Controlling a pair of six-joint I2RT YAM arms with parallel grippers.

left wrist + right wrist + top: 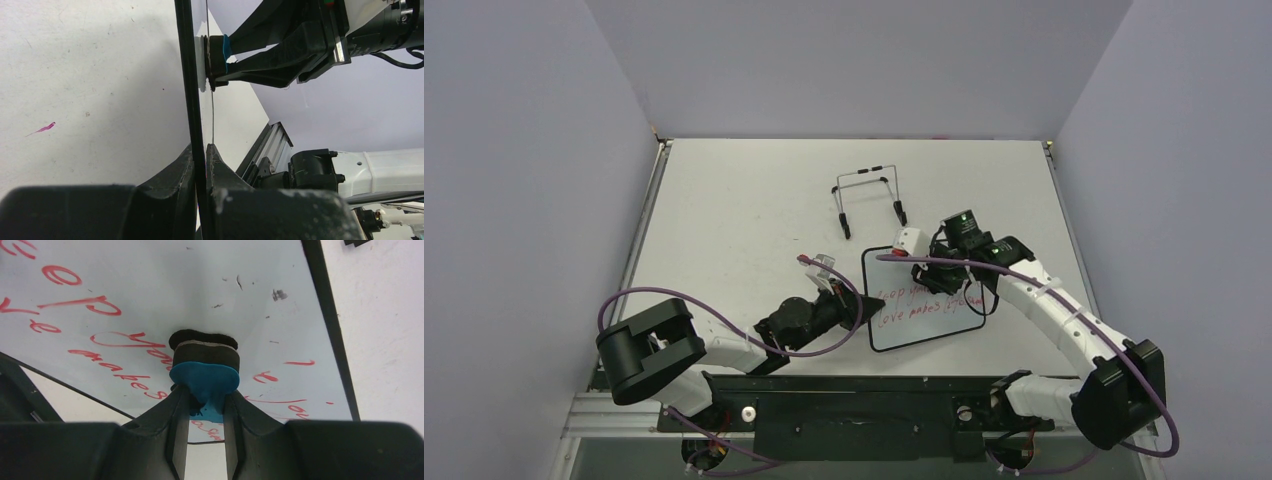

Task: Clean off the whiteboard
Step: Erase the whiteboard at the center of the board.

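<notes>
- Only the top view shows the whole layout: the whiteboard (pixel 921 308) sits at lower centre of the bench (pixel 744 210), between the two arms. Red handwriting runs across its middle.
- The left wrist view shows the board edge-on, its black frame (pixel 189 75) a thin dark bar running up the centre of the frame. The writing cannot be seen from there.
- The right wrist view shows the board face (pixel 150 285) filling the upper frame, with red words at left and below and a few small dark specks at upper right.
- The left fingers (pixel 210 167) are closed on the frame's edge, one on each side of it.
- The right fingers (pixel 186 412) are clamped on the blue tab of an eraser (pixel 204 377). Its dark felt pad (pixel 202 337) presses flat against the board face among the red lines.
- In the left wrist view the same eraser (pixel 218 60) touches the board's far side near the top of the frame.
- A black wire stand (pixel 870 196) stands on the bench just above the board, apart from both arms.
- A small pink mark (pixel 44 128) lies on the bench at left of the left wrist view.
- Whether the board's lower edge rests on the bench I cannot tell.
</notes>
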